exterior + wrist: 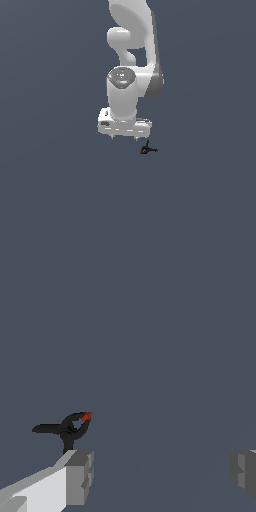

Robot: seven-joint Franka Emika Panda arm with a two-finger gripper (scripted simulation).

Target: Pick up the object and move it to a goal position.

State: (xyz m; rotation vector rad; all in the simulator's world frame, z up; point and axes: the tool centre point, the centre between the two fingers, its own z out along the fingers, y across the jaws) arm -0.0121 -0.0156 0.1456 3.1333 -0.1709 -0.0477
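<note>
In the exterior view the white arm hangs down through the upper centre of the frame, its gripper (125, 134) pointing at the plain dark grey floor (60, 200). The object (148, 149) — a tiny black piece with thin prongs and a red tip — sits just below the hand's end on the exterior view's right, near frame centre.

The wrist view shows the claw spread wide — one grey finger (79, 476) and the other far across the frame, with bare floor between them. The object (67, 428) lies just beyond that first fingertip, outside the gap and not gripped.
</note>
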